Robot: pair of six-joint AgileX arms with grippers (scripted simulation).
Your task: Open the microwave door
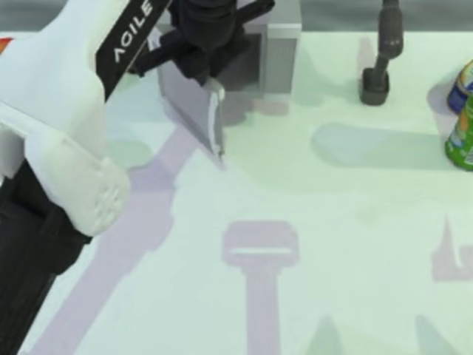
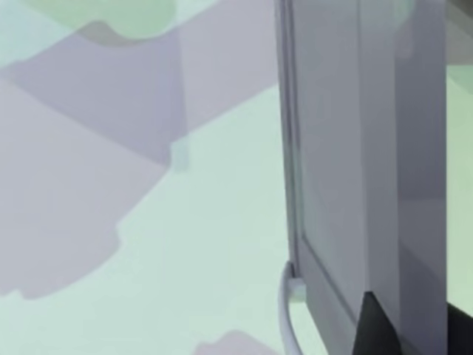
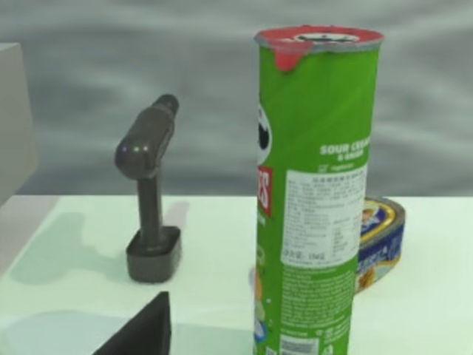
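Observation:
The silver-grey microwave (image 1: 279, 52) stands at the back middle of the table. The microwave door (image 1: 188, 100) is swung out toward the front left, and its pale bar handle (image 1: 216, 122) is on the free edge. My left gripper (image 1: 211, 70) reaches over the door's top. In the left wrist view the door panel (image 2: 332, 148) takes up the right part of the frame, with the handle (image 2: 284, 314) beside it. My left gripper (image 2: 421, 329) is shut on the door's edge, one black finger (image 2: 377, 329) on each face. My right gripper (image 3: 140, 333) shows only as a black wedge, parked out of the top view.
A dark hand-held tool on a block base (image 1: 377, 63) (image 3: 148, 214) stands upright right of the microwave. At the far right stand a green chip can (image 1: 462, 137) (image 3: 314, 192) and a blue tin (image 1: 462, 85) (image 3: 380, 240). My left arm's white body covers the left side.

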